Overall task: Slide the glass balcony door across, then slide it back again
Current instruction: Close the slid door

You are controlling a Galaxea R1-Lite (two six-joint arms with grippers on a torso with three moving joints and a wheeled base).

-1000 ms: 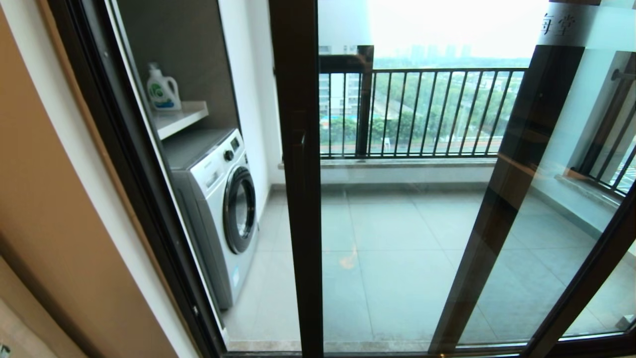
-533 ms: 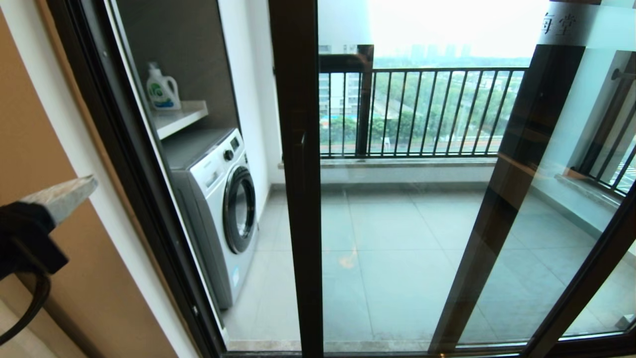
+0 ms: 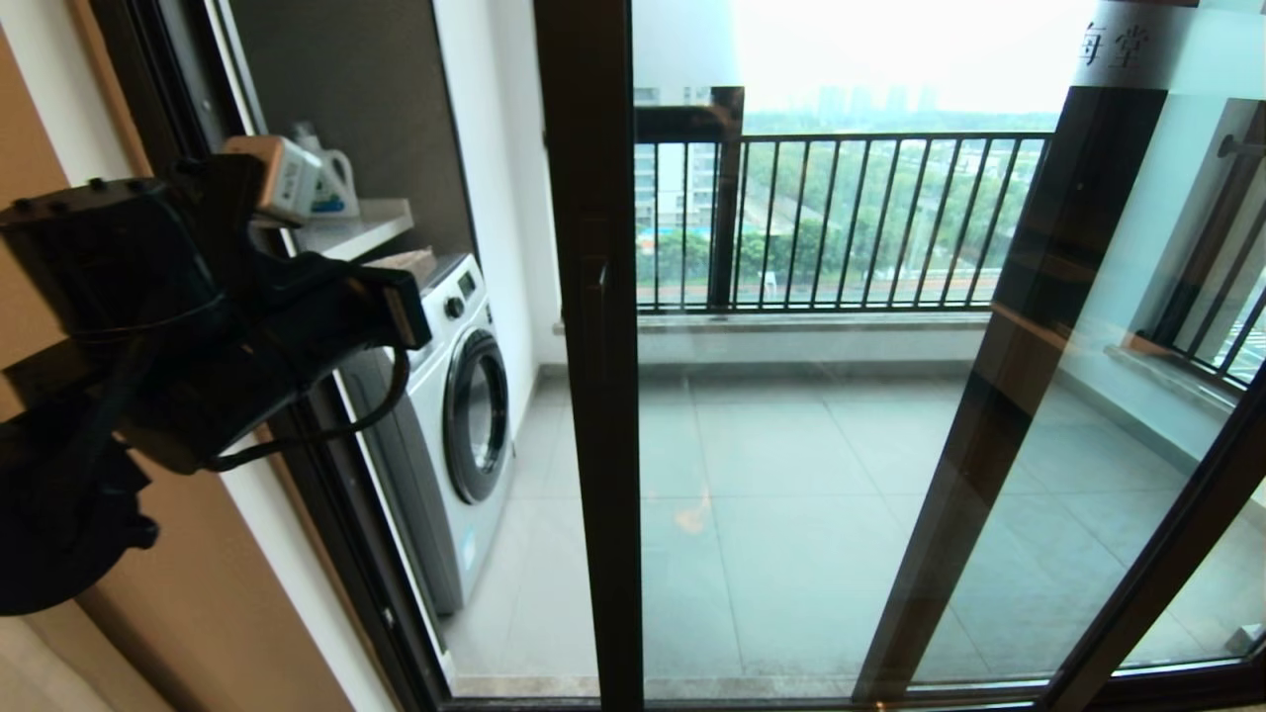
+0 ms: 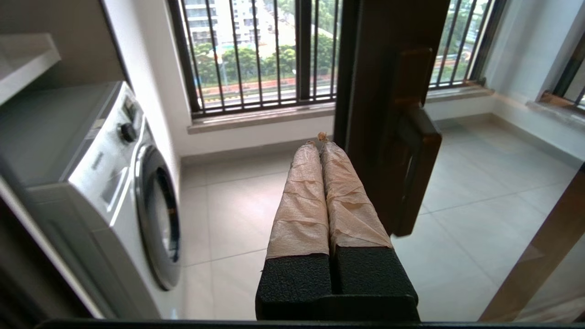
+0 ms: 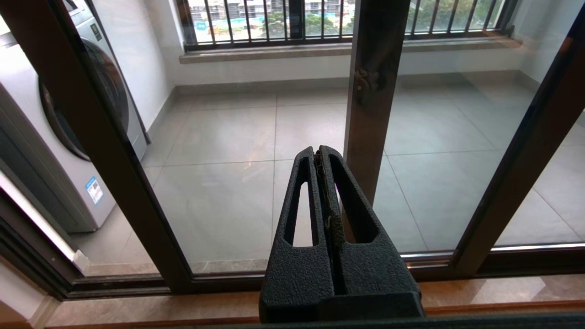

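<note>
The glass balcony door has a dark brown upright with a black bar handle. A gap stands between that upright and the door frame on the left. My left gripper is raised in that gap, left of the upright. In the left wrist view the left gripper is shut on nothing, its taped fingers pressed together just beside the upright and short of the handle. My right gripper is shut and empty, parked low before the door's bottom track.
A washing machine stands on the balcony at the left under a shelf with a detergent bottle. A second dark-framed glass panel overlaps on the right. Black railing closes the far side. A tan wall flanks the left.
My left arm has risen from the lower left edge and swung up and right towards the door's upright. The door itself has not moved.
</note>
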